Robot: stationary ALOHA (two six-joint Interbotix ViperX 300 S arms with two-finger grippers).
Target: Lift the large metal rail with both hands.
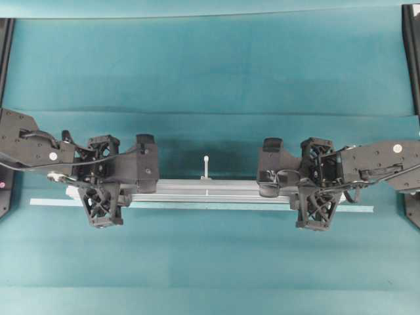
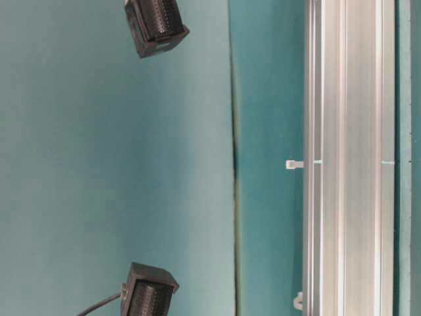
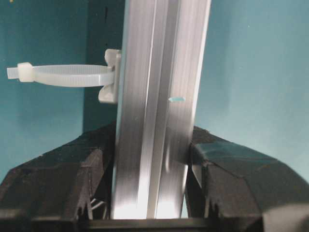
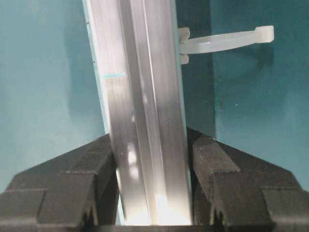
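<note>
The large metal rail (image 1: 210,189) is a long silver grooved bar lying left to right across the teal cloth. One pale cable tie sticks out at its far side. My left gripper (image 1: 102,187) is shut on the rail near its left end, and my right gripper (image 1: 317,187) is shut on it near its right end. In the left wrist view, black fingers (image 3: 72,183) press both sides of the rail (image 3: 159,72). The right wrist view shows the same with its fingers (image 4: 227,179) and the rail (image 4: 140,72). A dark shadow beside the rail suggests it hangs slightly above the cloth.
A thin pale tape strip (image 1: 357,209) lies on the cloth along the rail's near side and reaches past both its ends. Black frame posts stand at the far left (image 1: 5,39) and far right (image 1: 412,52) table corners.
</note>
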